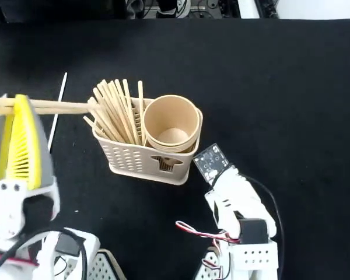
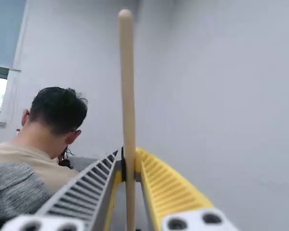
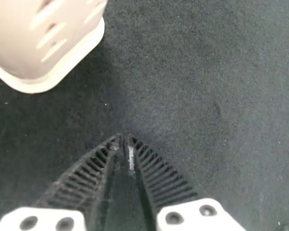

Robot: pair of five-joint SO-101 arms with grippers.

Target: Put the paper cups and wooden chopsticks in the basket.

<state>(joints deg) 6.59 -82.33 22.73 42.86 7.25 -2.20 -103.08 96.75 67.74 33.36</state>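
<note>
A beige slotted basket [image 1: 141, 158] stands mid-table. It holds stacked paper cups [image 1: 171, 123] on one side and several wooden chopsticks [image 1: 114, 112] leaning on the other. My left gripper [image 1: 16, 106], with one yellow and one grey finger, is raised at the left edge and shut on two wooden chopsticks [image 1: 52, 105] held level, their tips reaching the bundle in the basket. In the left wrist view one of those chopsticks sticks out between the pads. My right gripper [image 3: 121, 141] is shut and empty just above the black cloth, next to the basket's corner [image 3: 43, 45].
A thin white stick [image 1: 58, 109] lies on the black cloth left of the basket. The right arm's base [image 1: 245, 233] sits at the front right. A person's head and shoulder [image 2: 43, 139] show in the room behind.
</note>
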